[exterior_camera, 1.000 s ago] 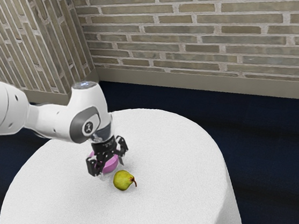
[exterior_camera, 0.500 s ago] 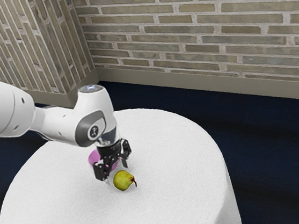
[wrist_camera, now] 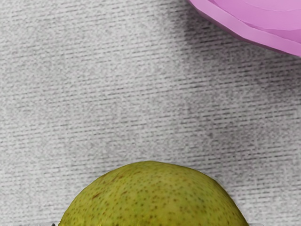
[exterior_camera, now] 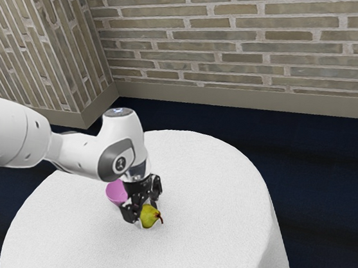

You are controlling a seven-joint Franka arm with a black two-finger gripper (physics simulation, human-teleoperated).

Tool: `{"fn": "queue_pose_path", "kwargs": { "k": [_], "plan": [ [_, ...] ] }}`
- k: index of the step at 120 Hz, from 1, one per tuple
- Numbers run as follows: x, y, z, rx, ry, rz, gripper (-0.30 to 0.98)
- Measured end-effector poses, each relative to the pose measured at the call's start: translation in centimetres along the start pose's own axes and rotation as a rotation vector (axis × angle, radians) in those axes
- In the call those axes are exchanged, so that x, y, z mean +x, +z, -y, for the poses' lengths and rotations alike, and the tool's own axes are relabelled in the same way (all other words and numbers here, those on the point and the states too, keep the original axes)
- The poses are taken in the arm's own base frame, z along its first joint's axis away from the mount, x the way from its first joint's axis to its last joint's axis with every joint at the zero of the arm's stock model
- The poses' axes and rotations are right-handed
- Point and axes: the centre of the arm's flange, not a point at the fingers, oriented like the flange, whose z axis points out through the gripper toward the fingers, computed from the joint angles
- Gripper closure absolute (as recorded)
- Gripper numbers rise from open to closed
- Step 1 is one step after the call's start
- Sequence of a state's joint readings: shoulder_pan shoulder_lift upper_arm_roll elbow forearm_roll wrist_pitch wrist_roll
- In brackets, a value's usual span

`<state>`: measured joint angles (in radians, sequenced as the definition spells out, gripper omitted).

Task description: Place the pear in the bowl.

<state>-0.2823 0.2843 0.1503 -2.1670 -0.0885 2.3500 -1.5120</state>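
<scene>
Poised over a round table [exterior_camera: 209,169] draped in white cloth, the black gripper [exterior_camera: 147,215] I operate from a distance straddles a ripe green-yellow pear [exterior_camera: 149,217], its two fingers standing apart on either side of the fruit's round body. The jaws look wide, with the pear between them; I see no firm pinch from both sides, and I judge that nothing is held. The pear lies on its side on the cloth, directly under the hand, its stem [exterior_camera: 161,220] pointing toward the exterior view's right and slightly toward the camera.

That lie is what the next move turns on. The line from finger to finger runs roughly across the pear's long axis, so closing should, in my judgement, squeeze the fat part rather than the tapering neck. Should the fingers meet the curve too high, the smooth skin could slip out or the fruit could roll.

A pink bowl [exterior_camera: 116,191] sits near the pear, on the side toward my arm [exterior_camera: 71,149], partly hidden behind the gripper in the exterior view; the wrist view shows bare cloth between fruit and rim. Once gripped, the pear would need lifting clear of that rim, then a short carry back toward the arm's side.
</scene>
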Motion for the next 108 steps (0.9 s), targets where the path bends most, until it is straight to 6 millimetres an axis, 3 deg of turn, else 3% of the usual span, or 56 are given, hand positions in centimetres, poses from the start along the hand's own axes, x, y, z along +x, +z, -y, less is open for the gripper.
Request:
{"fn": "queue_pose_path", "kwargs": {
  "k": [41,67,82,91,108],
  "plan": [
    [-0.2,-0.6,0.0,-0.011,-0.023,0.005,0.29],
    [-1.5,-5.9,0.6,-0.056,-0.004,0.024,0.37],
    [3.1,-7.6,-1.4,-0.088,-0.083,0.032,0.4],
    [6.3,-7.6,-2.5,-0.093,-0.134,0.039,0.41],
    [9.5,-7.7,-2.8,-0.098,-0.187,0.044,0.45]
  ]
}}
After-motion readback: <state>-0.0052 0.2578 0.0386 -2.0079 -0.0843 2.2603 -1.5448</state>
